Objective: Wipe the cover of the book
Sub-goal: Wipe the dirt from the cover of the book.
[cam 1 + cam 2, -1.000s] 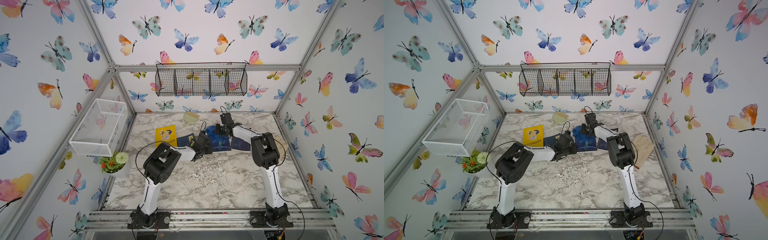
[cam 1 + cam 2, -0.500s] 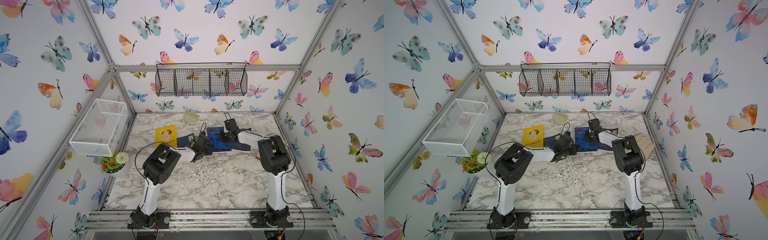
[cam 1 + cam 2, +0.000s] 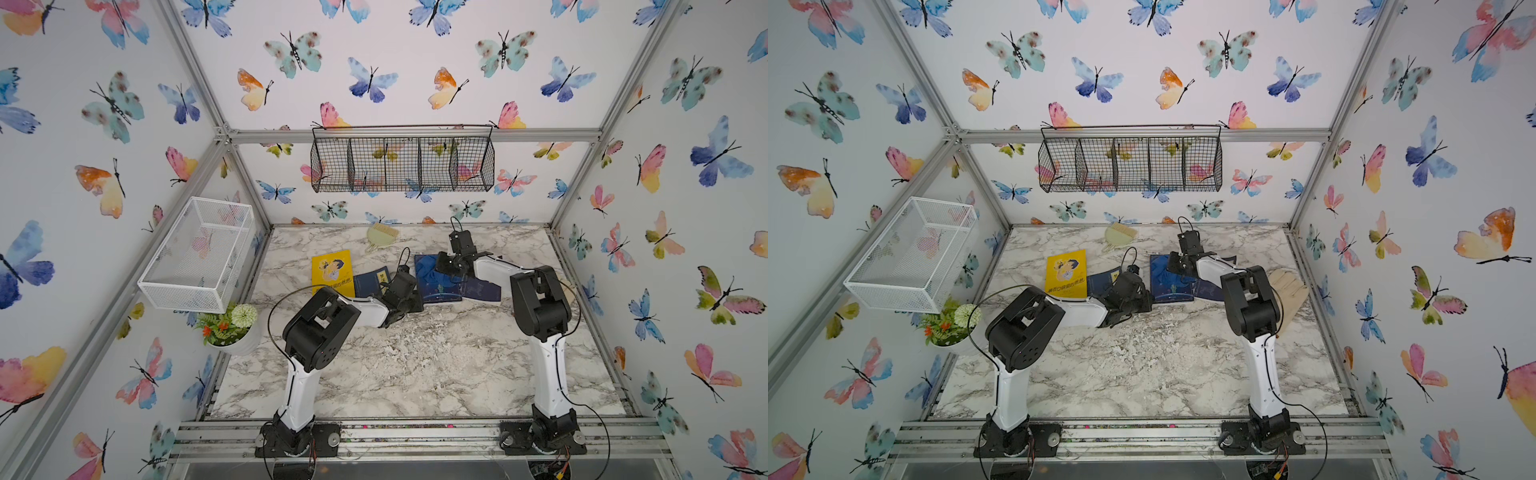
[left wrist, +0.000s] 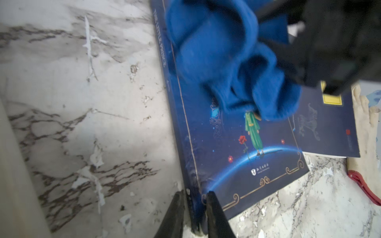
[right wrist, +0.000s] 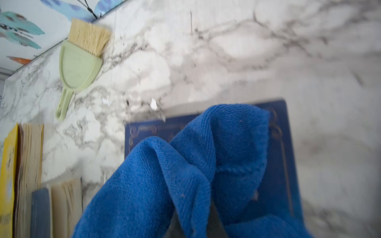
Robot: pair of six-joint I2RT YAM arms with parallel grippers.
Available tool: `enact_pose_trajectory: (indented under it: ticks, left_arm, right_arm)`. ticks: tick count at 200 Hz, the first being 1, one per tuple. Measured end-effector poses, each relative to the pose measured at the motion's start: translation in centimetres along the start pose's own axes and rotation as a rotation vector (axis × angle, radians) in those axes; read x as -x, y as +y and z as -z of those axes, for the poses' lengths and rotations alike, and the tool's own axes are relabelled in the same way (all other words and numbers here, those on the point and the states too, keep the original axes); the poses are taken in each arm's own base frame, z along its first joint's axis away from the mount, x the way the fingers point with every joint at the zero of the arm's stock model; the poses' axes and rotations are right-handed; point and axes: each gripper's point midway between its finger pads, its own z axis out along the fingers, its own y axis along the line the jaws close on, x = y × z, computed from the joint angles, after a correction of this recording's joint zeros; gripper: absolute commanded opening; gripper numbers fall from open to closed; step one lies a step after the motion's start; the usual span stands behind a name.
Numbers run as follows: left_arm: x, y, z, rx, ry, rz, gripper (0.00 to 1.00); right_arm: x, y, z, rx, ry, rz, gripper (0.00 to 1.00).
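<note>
The book [image 3: 440, 289] [image 3: 1173, 286] is dark blue with a picture cover and lies flat on the marble table. My left gripper [image 4: 194, 198] [image 3: 417, 300] is shut on its near corner at the spine [image 4: 198, 185]. A bunched blue cloth [image 4: 226, 57] [image 5: 185, 175] [image 3: 428, 268] rests on the far part of the cover. My right gripper [image 5: 194, 223] [image 3: 444, 266] is shut on that cloth, whose folds hide most of its fingers.
A yellow book [image 3: 332, 270] and a dark booklet [image 3: 374, 282] lie left of the book, with another dark booklet [image 3: 484, 289] on its right. Farther out are a pale glove [image 3: 1287, 291], a green brush [image 3: 380, 237], a flower pot [image 3: 230, 328] and two wire baskets [image 3: 199, 253] [image 3: 403, 164].
My right gripper drew the cloth across the cover toward the right and near side, then brought it back to the far left part. The left gripper kept its hold.
</note>
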Motion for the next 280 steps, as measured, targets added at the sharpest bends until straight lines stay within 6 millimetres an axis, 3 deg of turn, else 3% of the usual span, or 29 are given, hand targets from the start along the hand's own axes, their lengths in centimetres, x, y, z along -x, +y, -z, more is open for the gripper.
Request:
enact_pose_trajectory:
  ticks: [21,43,56,112,136,162,197,221,251,280]
  left_arm:
    - [0.0,0.0,0.0,-0.003,0.001,-0.004,0.23]
    - [-0.1,0.0,0.0,-0.004,0.001,-0.006,0.23]
    - [-0.2,0.1,0.1,-0.007,-0.001,-0.005,0.23]
    - [-0.7,-0.1,0.1,-0.027,-0.006,0.010,0.22]
    - [-0.9,-0.2,0.2,-0.032,-0.006,0.009,0.22]
    - [-1.0,-0.4,0.2,-0.035,-0.005,0.007,0.22]
    - [-1.0,-0.5,0.2,-0.038,-0.001,0.004,0.22]
    - [-1.1,-0.5,0.2,-0.038,0.000,-0.001,0.22]
    - [-1.1,-0.4,0.2,-0.038,0.000,-0.001,0.22]
    - [-1.2,-0.4,0.2,-0.044,-0.005,-0.001,0.22]
  right_arm:
    - [-2.7,-0.9,2.1,-0.001,0.015,-0.002,0.05]
    - [-2.9,-1.0,2.2,-0.006,0.019,0.000,0.05]
    - [-2.1,-0.7,1.7,-0.019,0.027,0.006,0.05]
    - [5.2,1.3,-3.2,-0.061,-0.026,0.031,0.06]
    - [6.5,1.2,-4.2,-0.068,-0.034,0.026,0.06]
    - [5.3,0.6,-3.6,-0.060,-0.036,0.020,0.06]
    - [-0.9,-1.2,0.9,-0.021,0.004,0.011,0.06]
    - [-3.1,-1.7,2.5,-0.003,0.005,0.017,0.06]
    - [-2.6,-1.5,2.1,-0.005,0.008,0.028,0.06]
    - [0.8,-0.3,-0.3,-0.011,-0.010,0.037,0.06]
